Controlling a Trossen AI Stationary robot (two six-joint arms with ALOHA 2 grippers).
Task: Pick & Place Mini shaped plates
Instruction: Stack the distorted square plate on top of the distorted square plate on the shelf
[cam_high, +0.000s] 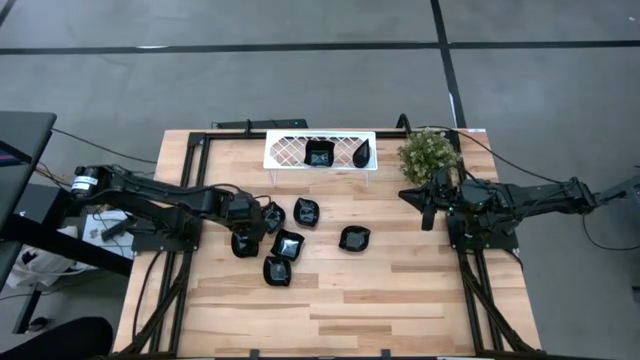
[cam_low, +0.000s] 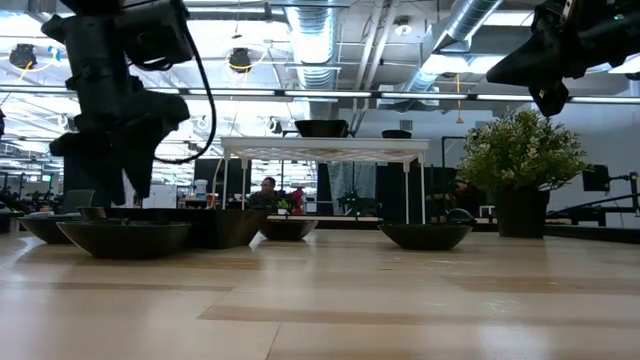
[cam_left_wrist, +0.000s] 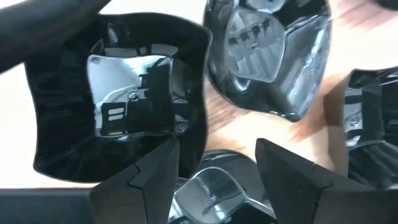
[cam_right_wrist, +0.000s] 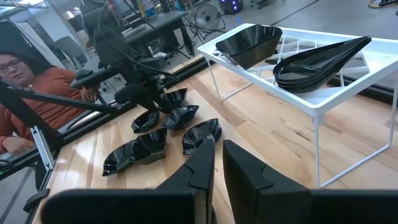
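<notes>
At the table's nine o'clock side, the left gripper (cam_high: 243, 228) hangs fingers spread over the plates (cam_high: 288, 243) clustered there — the pick step, I judge. Next: drop onto one rim and pinch. The right gripper (cam_high: 428, 205) waits at three o'clock — fingers nearly together, empty.

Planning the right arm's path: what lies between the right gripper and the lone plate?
In the high view, only bare table lies between right gripper and lone plate.
</notes>
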